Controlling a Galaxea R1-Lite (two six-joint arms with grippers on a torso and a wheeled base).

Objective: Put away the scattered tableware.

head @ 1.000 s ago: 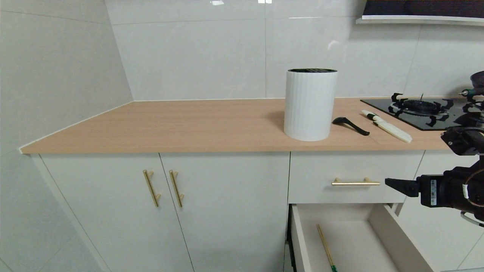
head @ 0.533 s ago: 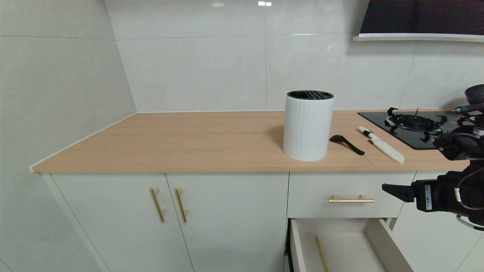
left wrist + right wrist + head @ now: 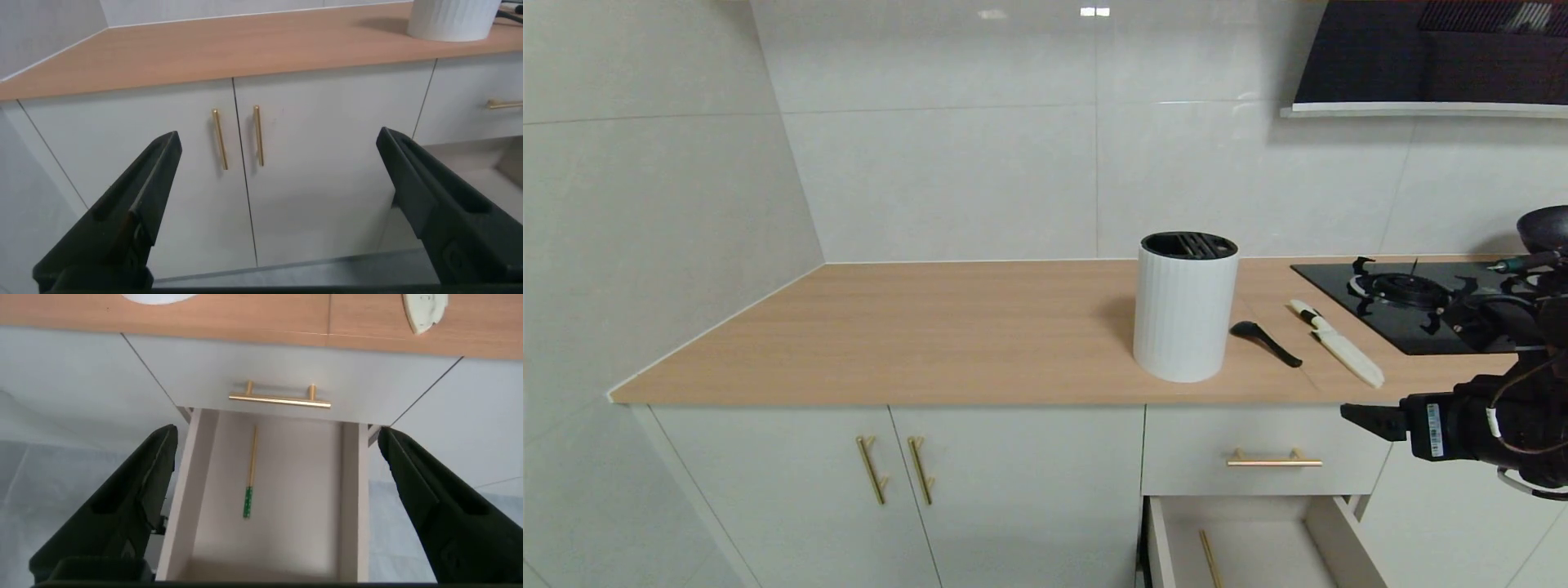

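Head view has lifted, so the whole scene sits lower while nothing itself moved. The knife (image 3: 1338, 354) and black spoon (image 3: 1263, 340) lie on the surface (image 3: 931, 335) beside the slotted knife holder (image 3: 1184, 318), with a chopstick (image 3: 250, 486) in the open drawer (image 3: 351, 514). The right hand (image 3: 275, 437) and left hand (image 3: 278, 139) are spread and empty, so a pickup from the surface likely comes next.

White holder (image 3: 1184, 327) with fine vertical ribs and a black slotted top. Black spoon (image 3: 1264, 341). Cream knife (image 3: 1338, 349), a black band on its handle. Tan chopstick (image 3: 251, 465) with a green end, in a white drawer (image 3: 184, 506). Pale wood-grain counter (image 3: 931, 327); white doors (image 3: 980, 498) with gold handles (image 3: 872, 469); black hob (image 3: 1396, 322)
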